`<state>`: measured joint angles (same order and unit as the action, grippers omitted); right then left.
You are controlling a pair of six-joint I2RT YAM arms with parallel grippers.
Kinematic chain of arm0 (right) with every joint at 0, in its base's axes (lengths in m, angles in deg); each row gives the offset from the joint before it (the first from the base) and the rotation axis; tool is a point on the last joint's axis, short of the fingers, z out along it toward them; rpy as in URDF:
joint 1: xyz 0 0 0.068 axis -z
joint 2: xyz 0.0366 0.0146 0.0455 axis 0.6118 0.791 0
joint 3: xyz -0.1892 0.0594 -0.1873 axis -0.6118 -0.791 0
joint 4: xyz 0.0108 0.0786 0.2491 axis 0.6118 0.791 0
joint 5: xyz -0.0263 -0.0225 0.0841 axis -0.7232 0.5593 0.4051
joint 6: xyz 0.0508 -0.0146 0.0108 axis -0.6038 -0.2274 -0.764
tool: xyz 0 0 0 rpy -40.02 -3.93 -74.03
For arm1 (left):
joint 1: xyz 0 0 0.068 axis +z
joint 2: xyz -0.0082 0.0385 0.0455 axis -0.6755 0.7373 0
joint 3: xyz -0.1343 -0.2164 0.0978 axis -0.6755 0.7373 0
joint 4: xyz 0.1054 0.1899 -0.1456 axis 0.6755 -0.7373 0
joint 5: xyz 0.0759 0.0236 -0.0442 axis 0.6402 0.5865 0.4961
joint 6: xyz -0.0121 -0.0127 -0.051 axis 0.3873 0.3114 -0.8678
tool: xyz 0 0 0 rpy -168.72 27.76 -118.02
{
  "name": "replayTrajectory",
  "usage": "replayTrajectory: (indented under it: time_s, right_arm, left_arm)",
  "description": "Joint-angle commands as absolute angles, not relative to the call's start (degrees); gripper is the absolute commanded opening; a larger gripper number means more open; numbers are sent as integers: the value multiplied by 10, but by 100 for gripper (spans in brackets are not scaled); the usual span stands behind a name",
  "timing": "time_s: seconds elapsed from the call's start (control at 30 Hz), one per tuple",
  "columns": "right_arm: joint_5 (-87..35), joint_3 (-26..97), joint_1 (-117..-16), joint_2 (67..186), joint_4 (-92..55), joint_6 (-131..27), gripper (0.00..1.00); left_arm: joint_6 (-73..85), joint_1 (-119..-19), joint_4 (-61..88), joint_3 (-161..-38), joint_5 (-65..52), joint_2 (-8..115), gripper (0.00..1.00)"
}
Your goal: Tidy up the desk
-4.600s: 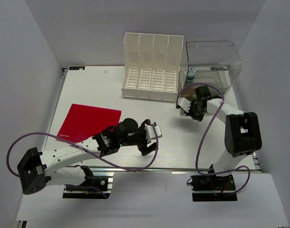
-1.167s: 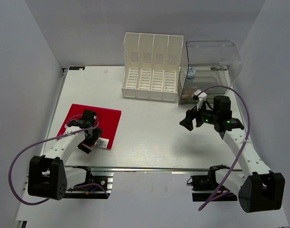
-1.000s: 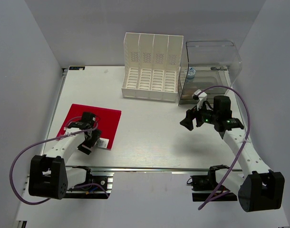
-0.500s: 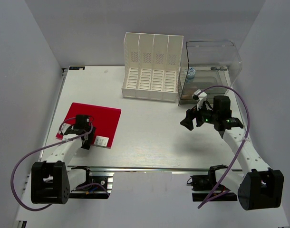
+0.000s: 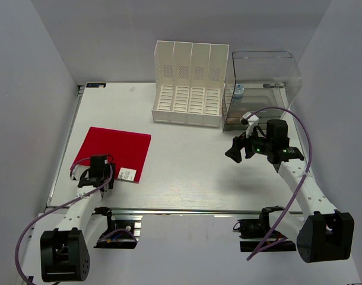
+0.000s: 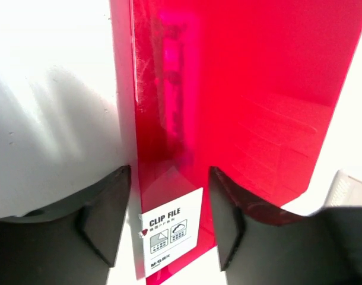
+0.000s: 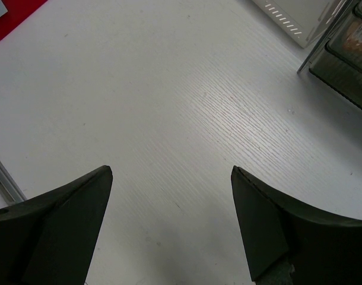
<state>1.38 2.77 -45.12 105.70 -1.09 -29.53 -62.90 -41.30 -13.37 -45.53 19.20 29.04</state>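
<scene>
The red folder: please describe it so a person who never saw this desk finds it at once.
On the white desk, look at the left half, near the front. A flat red folder lies there, a small white label at its near corner. It alone is red and flat: the white file rack and clear box stand at the back.

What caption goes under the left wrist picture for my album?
Open left gripper poised over the labelled corner of a red clip file on the white desk.

left hand (image 6: 169,173) spread | red clip file (image 6: 240,101) in gap | on desk (image 6: 50,65)
</scene>
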Motion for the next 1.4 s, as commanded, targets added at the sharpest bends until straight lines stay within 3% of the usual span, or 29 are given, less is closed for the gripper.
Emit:
replayTrajectory:
  time_s: [0.0,0.37,0.5,0.6,0.9,1.37]
  right_arm:
    - [23,34,-447,1060,-18,-289,86]
    - [27,34,-445,1062,-17,-288,86]
    - [32,34,-447,1066,-16,-286,86]
    - [39,31,-447,1068,-13,-279,80]
    - [53,28,-447,1070,-10,-271,77]
    - [54,25,-448,1078,-7,-259,75]
  left_arm:
    - [-626,-408,-145,-433,192,280,69]
    - [-603,-408,-120,-419,191,252,78]
    - [-590,-408,-105,-406,176,261,79]
    - [-589,-408,-99,-407,163,282,74]
    - [-584,-408,-85,-394,150,284,39]
    - [-581,-403,-94,-370,164,194,0]
